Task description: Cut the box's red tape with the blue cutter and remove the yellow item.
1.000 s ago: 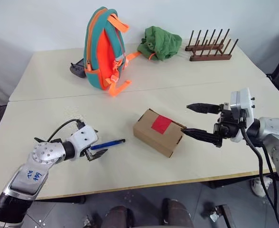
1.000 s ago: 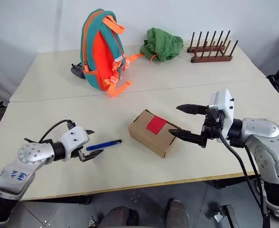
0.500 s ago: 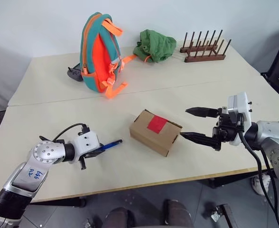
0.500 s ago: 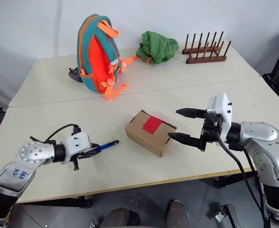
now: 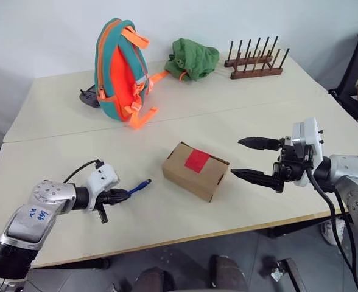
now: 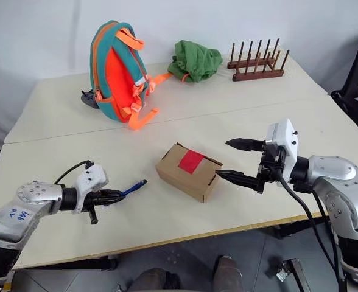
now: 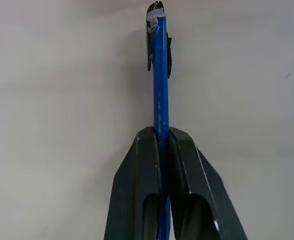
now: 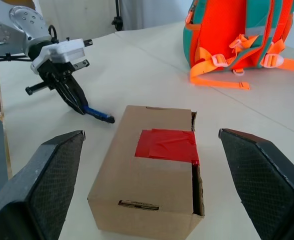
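Lower left of the head view: left gripper (image 5: 117, 196) pinched tight on the blue cutter (image 5: 140, 185), gripped around the middle so about half of the body sticks out toward the box (image 5: 195, 171) at centre. Could easily pivot or slip once the blade pushes into the red tape (image 5: 197, 160), given that overhang. Right side: right gripper (image 5: 249, 158) spread wide just beside the box, not touching. Nothing bracing it, so probably slides under cutting pressure. No sign of the yellow item, presumably inside.

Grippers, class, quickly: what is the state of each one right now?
Left gripper: shut on the blue cutter.
Right gripper: open, holding nothing, beside the box.
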Tool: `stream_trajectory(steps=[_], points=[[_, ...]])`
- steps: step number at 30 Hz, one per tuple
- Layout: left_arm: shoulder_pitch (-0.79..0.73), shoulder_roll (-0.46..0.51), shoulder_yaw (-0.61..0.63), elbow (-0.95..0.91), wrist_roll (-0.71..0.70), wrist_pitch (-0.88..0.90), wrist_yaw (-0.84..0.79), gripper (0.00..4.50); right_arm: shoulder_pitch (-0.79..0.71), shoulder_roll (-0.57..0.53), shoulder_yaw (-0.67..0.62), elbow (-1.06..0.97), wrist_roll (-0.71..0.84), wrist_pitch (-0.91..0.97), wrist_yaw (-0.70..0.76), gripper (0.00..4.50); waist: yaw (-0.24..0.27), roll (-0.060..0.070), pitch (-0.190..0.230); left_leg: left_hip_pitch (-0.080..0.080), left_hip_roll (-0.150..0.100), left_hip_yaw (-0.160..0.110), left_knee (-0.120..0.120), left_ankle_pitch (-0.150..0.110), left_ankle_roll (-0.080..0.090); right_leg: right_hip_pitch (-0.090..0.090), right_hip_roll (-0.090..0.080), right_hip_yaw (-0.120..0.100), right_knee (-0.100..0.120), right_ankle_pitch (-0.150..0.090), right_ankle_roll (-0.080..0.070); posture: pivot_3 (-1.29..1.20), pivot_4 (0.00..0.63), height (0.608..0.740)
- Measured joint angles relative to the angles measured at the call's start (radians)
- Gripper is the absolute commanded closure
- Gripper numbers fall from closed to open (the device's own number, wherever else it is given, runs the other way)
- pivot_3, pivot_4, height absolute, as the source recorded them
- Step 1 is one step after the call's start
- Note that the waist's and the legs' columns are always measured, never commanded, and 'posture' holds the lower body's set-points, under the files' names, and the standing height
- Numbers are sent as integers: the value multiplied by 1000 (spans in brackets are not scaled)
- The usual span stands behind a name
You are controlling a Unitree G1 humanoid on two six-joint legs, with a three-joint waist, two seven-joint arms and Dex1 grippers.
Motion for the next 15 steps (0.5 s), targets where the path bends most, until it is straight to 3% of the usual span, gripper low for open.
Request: stream_trajectory(steps=[10,14,15], points=[[-22,-58,86,-27,-238,353,13,4467,-2,0,0,0,0,0,0,0,15,-10,5,-11,-2,0,2,-9,2,-7,2,-7,-2,3,5,0,150,740],[-22,-63,104,-25,-282,416,32,4467,-2,0,0,0,0,1,-1,0,22,-12,6,-12,-3,-1,2,-11,0,-7,4,-15,-4,3,5,0,150,740],[-22,-63,103,-23,-283,417,36,4179,-2,0,0,0,0,1,-1,0,23,-12,6,-12,-3,0,2,-11,0,-7,5,-17,-4,3,5,0,150,740]])
